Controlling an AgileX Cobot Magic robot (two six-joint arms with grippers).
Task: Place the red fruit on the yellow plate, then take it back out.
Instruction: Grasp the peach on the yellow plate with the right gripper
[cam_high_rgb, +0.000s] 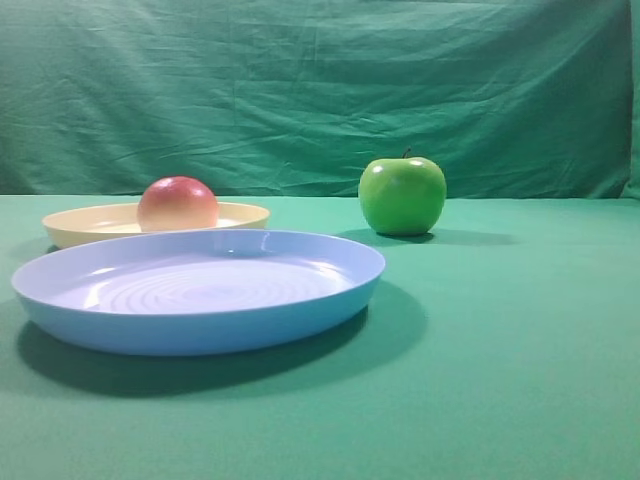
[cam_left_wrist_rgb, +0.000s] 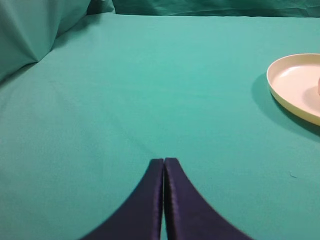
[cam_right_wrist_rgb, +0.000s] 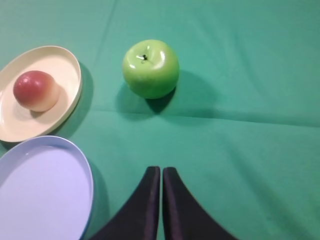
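The red fruit (cam_high_rgb: 178, 203) (cam_right_wrist_rgb: 34, 90), red-pink on top and cream below, rests on the yellow plate (cam_high_rgb: 75, 225) (cam_right_wrist_rgb: 67, 70) at the left. In the left wrist view only the plate's edge (cam_left_wrist_rgb: 290, 80) shows at the right. My left gripper (cam_left_wrist_rgb: 164, 161) is shut with nothing in it, over bare cloth well left of the plate. My right gripper (cam_right_wrist_rgb: 161, 170) is shut and empty too, hanging over the cloth below the green apple and right of the blue plate. Neither gripper appears in the exterior high view.
A shiny green apple (cam_high_rgb: 402, 195) (cam_right_wrist_rgb: 150, 68) with a stem stands right of the yellow plate. A larger light blue plate (cam_high_rgb: 200, 320) (cam_right_wrist_rgb: 75, 165) lies in front of the yellow plate. A green cloth covers the table and hangs as a backdrop behind.
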